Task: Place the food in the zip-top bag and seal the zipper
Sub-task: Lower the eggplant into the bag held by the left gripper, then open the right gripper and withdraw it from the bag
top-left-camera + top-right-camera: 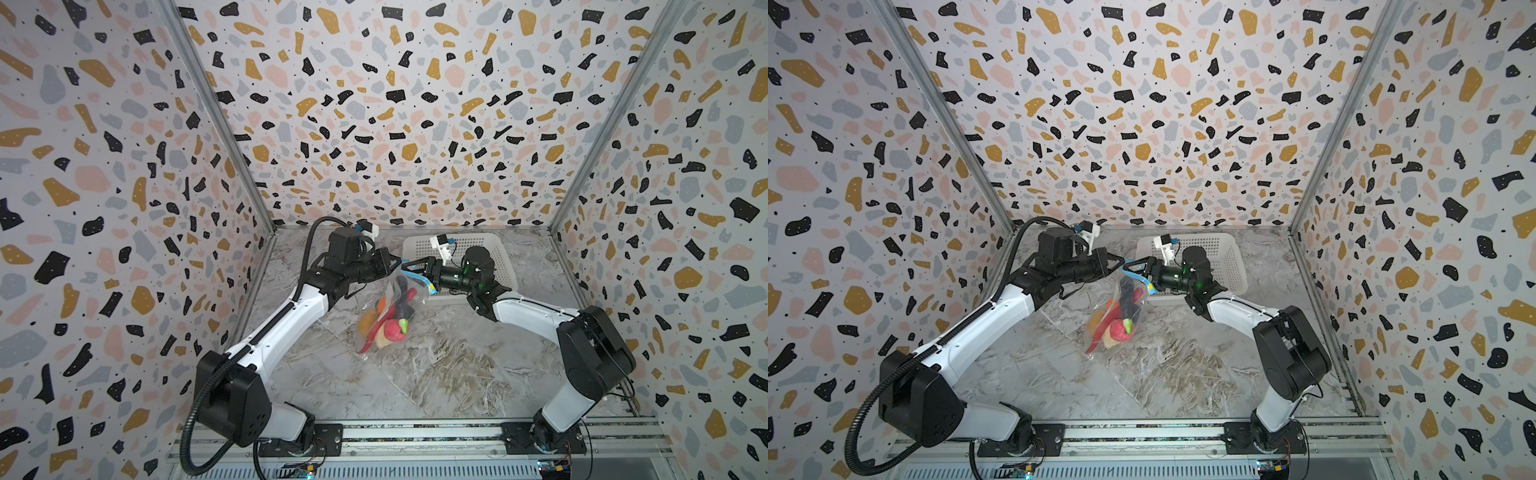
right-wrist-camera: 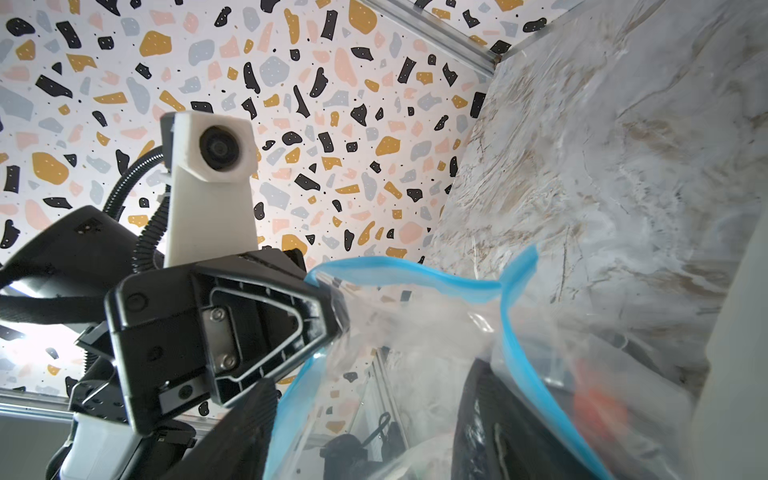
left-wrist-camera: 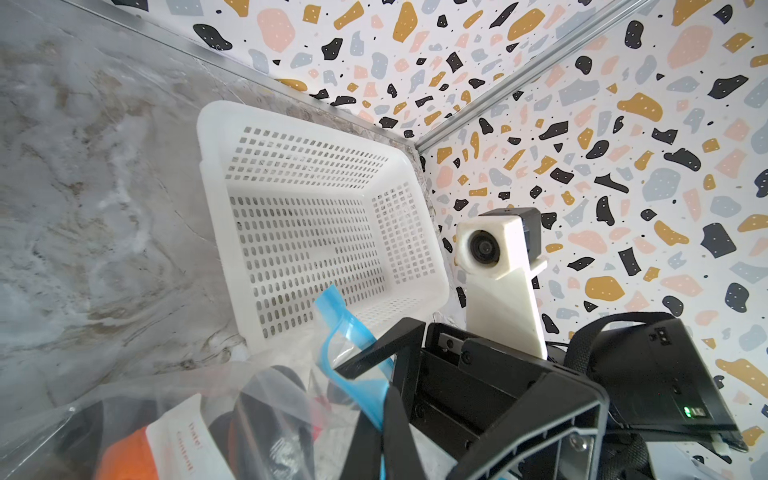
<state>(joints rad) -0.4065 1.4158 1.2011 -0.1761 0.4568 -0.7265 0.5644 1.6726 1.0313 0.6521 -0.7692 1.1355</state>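
I hold the clear crinkly plastic bag (image 1: 390,305) of toy fruits and vegetables (image 1: 392,330) over the marble counter (image 1: 449,370), left tool (image 1: 397,262) clenched on its light-blue zipper strip (image 1: 419,277), right tool (image 1: 409,268) released; the white label (image 3: 178,436) has print I cannot read.

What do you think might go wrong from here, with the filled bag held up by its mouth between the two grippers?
1. The left gripper is shut on just one end of the zipper, while the food weighs down the zip-top bag. The strip may slip free.
2. In the right wrist view the zipper runs wavy and gapes, so the open right gripper may catch only one layer and leave the seal incomplete.
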